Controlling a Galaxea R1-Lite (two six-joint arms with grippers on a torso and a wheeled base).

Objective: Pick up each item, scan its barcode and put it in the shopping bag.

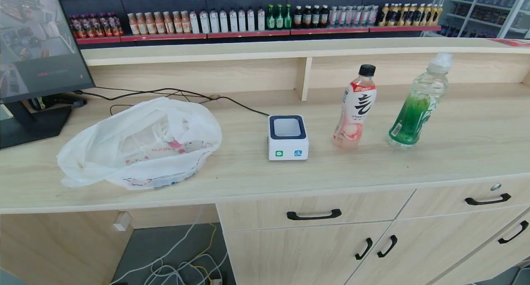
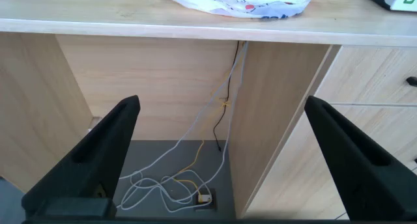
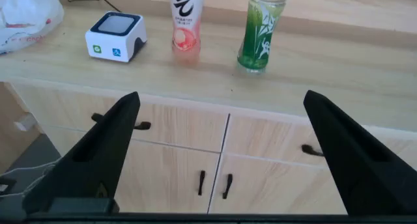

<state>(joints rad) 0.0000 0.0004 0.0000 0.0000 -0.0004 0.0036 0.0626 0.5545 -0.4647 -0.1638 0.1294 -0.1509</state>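
Head view. The desk carries all the task items. The shopping bag, white and slumped, lies on the left part; printed packaging shows faintly through the plastic. The scanner, a small white box with a dark-rimmed top window, stands to the right of the bag, apart from it. The pink bottle, black cap, stands upright just right of the scanner. The green bottle, clear cap, stands upright further right, near the pink one but not touching. A monitor sits at the far left. A black cable runs along the back of the desk.

Left wrist view. My left hand is open, fingers wide apart, nothing between them. It sits a little above the level of the desk top, facing the open bay under it, where loose wires lie on the floor. The bag's lower edge shows on the desk above.

Right wrist view. My right hand is open and empty, in front of the cabinet doors under the desk. Beyond it on the desk: scanner, pink bottle, green bottle, all upright, untouched.
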